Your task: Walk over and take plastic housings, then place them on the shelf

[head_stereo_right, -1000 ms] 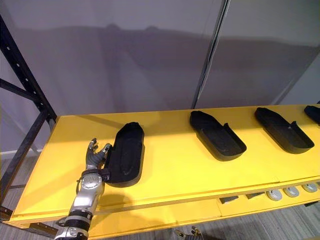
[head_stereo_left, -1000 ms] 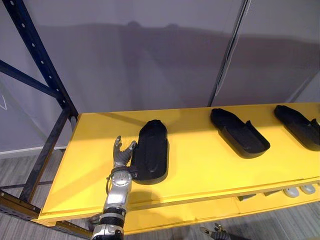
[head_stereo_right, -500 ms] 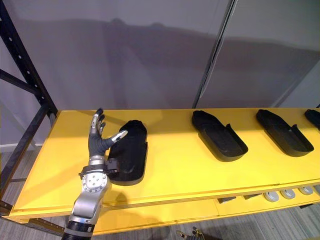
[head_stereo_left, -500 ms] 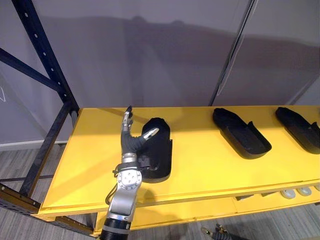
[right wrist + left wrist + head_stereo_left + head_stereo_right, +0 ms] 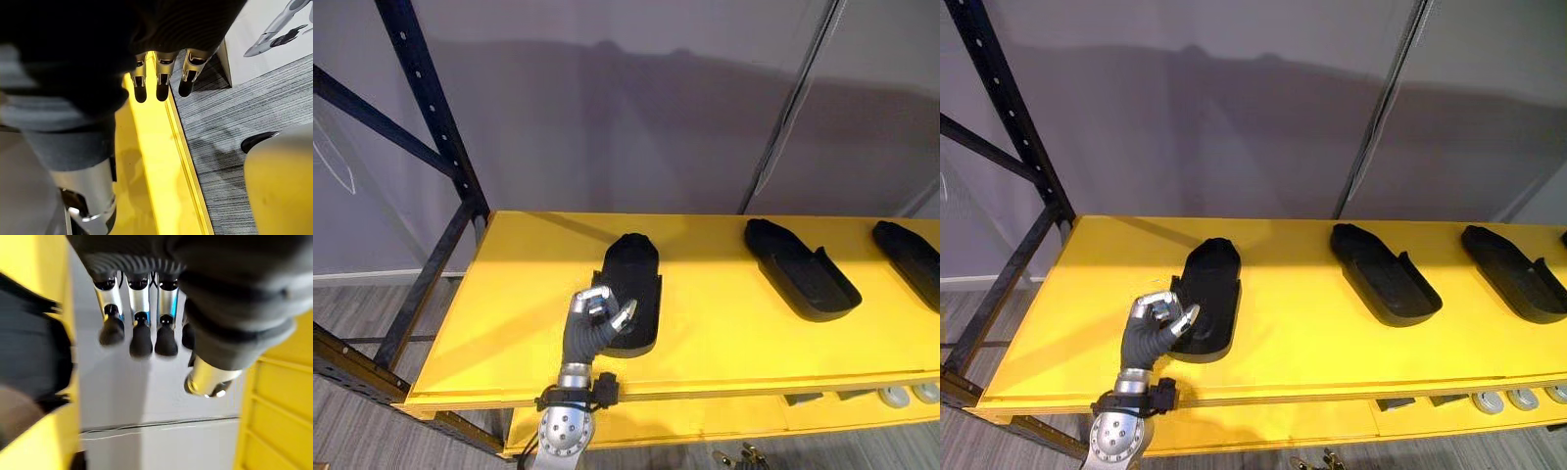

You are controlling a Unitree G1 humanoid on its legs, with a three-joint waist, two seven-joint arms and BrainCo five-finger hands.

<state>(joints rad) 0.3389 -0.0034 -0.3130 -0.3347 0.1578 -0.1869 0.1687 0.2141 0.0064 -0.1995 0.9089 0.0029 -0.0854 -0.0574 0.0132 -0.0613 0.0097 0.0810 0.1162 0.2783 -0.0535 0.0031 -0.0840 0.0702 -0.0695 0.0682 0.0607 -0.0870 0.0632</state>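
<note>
Left hand (image 5: 589,331) is raised at the front edge of the shelf (image 5: 724,338) — fingers (image 5: 141,335) loosely bent, thumb set apart, nothing between them. In the head views it overlaps the near left corner of the closest housing (image 5: 634,284). We cannot tell whether it touches. Right hand (image 5: 163,78) hangs low beside the shelf's yellow lip, over grey floor (image 5: 234,122), fingers relaxed and holding nothing.

Housings: we note three in the left eye view, all lying on the yellow top board in a row, well apart from one another. The closest housing is matt black plastic, long and narrow, rounded at its far end like a shoe sole, and lies lengthwise away from us. The second housing (image 5: 801,282) lies at an angle, hollow side up, with a low wall round its rim. The third housing (image 5: 913,262) is cut off by the view's right edge.

Surroundings: a dark blue steel post (image 5: 429,117) with a row of holes stands at the shelf's left end, with a slanting brace — grey wall (image 5: 607,108) behind. Under the top board is a lower yellow level with small pale round parts (image 5: 1494,401).
</note>
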